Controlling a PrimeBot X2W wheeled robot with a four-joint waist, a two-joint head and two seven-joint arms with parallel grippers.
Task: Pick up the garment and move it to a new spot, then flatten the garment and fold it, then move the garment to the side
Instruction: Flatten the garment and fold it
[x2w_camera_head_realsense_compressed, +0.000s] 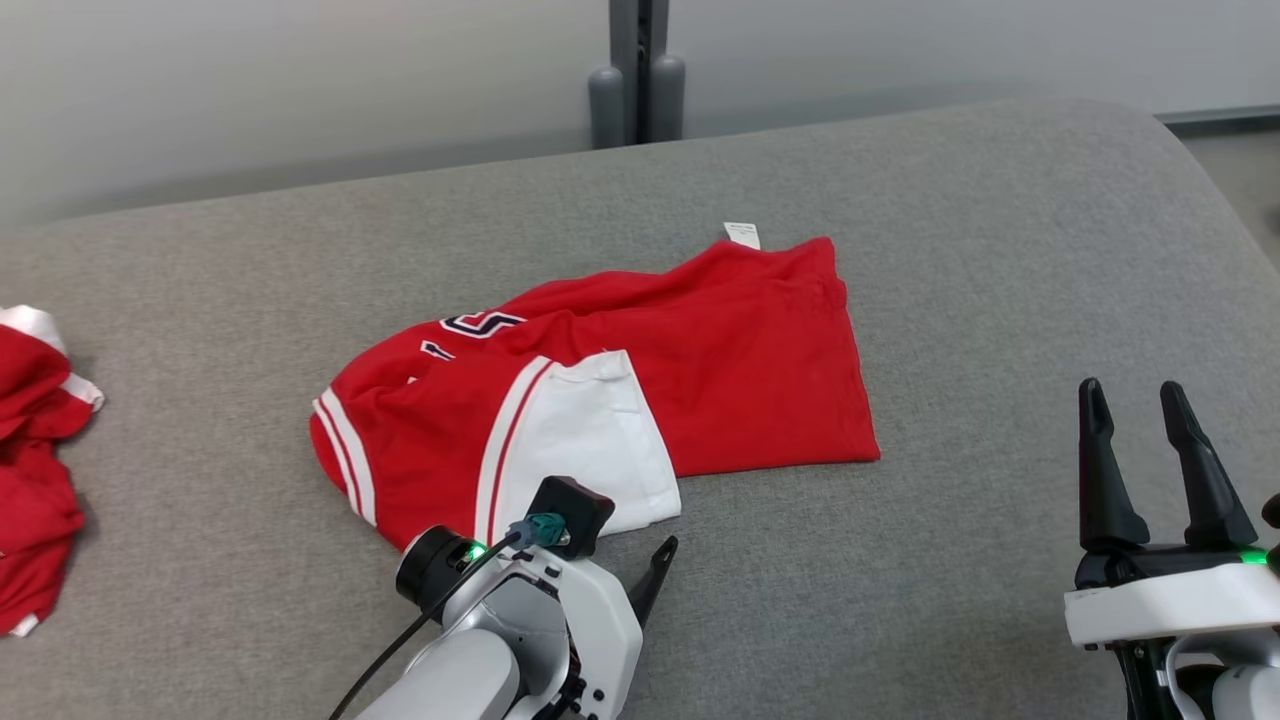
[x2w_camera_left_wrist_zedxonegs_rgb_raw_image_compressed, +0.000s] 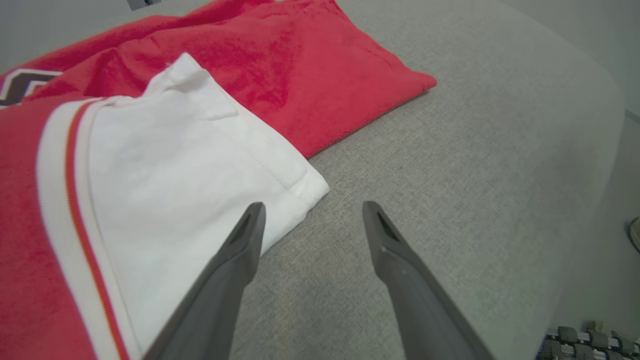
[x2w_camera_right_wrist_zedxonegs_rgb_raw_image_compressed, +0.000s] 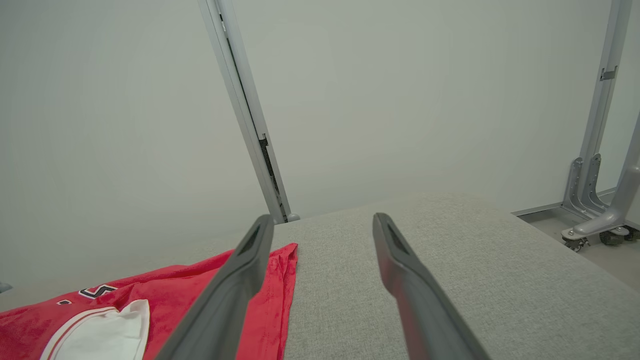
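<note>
Bare grey fabric-covered surface (x2w_camera_head_realsense_compressed: 1000, 330) lies open right of the rumpled red-and-white jersey (x2w_camera_head_realsense_compressed: 700, 380) and along its near edge; a second crumpled red garment heap (x2w_camera_head_realsense_compressed: 35, 470) occupies the far left edge

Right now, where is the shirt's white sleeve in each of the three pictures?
Head view: white sleeve sits lower middle, at the near edge of the red garment.
Left wrist view: white sleeve is left of centre, looking big.
Right wrist view: white sleeve is in the bottom left corner.
Shared landmark: the dark number print, near the sleeve every time.
</note>
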